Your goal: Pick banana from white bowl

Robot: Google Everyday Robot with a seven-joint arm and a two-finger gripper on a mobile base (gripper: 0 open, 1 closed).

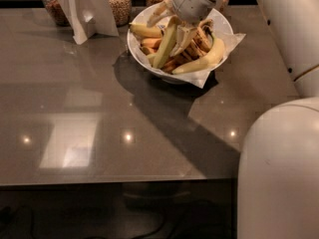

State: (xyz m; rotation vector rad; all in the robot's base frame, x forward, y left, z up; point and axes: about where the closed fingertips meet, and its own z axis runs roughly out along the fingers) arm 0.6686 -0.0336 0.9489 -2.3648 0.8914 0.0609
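The white bowl (131,45) stands at the far middle of the grey table, lined with white paper whose corners stick out over the rim. Several bananas lie in it. The long greenish-yellow banana (164,48) leans steeply, its lower end in the bowl and its upper end at my gripper (180,30). The gripper reaches down into the bowl from above and is closing on that upper end. A curved pale-yellow banana (205,60) lies at the bowl's right side, with brown-spotted ones behind it.
Glass jars of grain (119,4) stand behind the bowl, another jar (52,8) at far left. A white folded card stand (85,9) is left of the bowl. My arm's white body (279,173) fills the right side. The table's front edge (119,182) runs below.
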